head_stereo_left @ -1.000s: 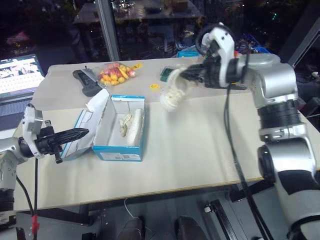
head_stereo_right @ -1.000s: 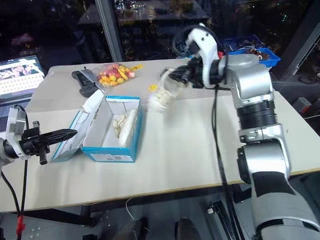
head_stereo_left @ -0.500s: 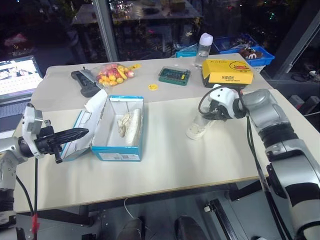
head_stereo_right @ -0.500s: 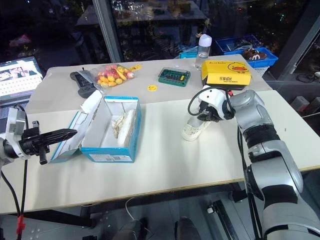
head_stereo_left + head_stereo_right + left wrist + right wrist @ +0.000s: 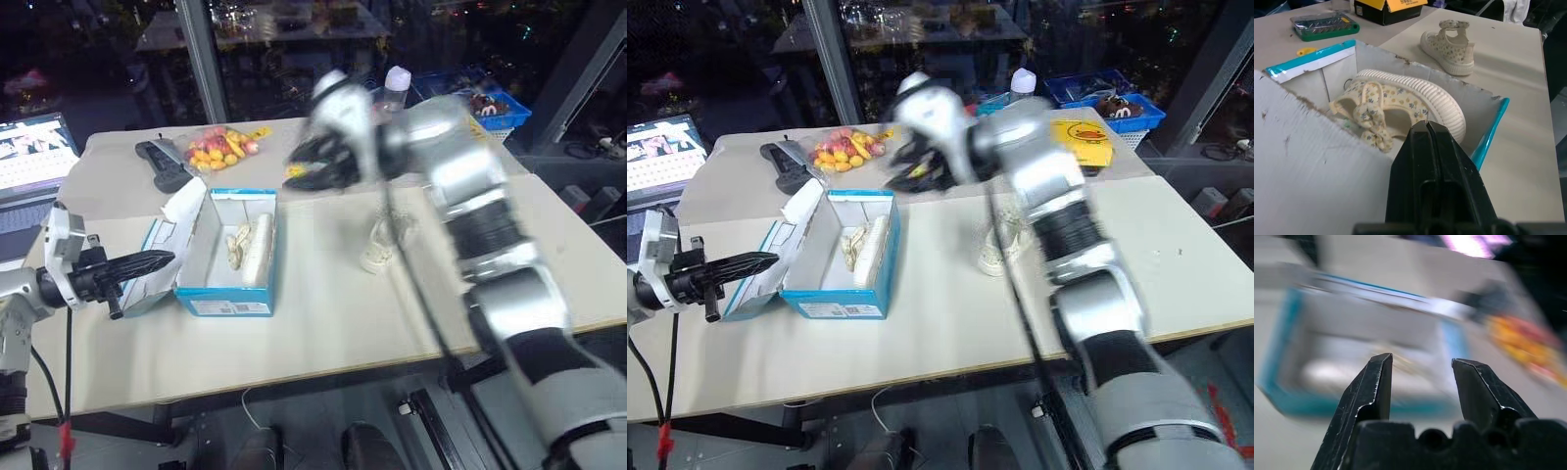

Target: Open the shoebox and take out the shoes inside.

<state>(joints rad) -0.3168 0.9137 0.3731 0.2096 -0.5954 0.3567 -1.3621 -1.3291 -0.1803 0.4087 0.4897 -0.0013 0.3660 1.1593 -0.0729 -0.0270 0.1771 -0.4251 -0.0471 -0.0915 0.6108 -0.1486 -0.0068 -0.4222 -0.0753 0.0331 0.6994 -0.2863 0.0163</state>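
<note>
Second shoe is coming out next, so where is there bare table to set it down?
Bare tabletop runs along the near edge, in front of the open bright blue cardboard shoebox and the cream-white strap shoe already out. The stretch between box and shoe is free too. The far edge is crowded: a bag of orange and yellow pieces and a yellow box.

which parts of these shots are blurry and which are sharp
In the left eye view the right arm and its pincer are smeared by motion, while the shoebox and the shoe on the table stay crisp. The right wrist view has sharp fingers over a streaked background. The left wrist view is sharp on the shoe in the box.
</note>
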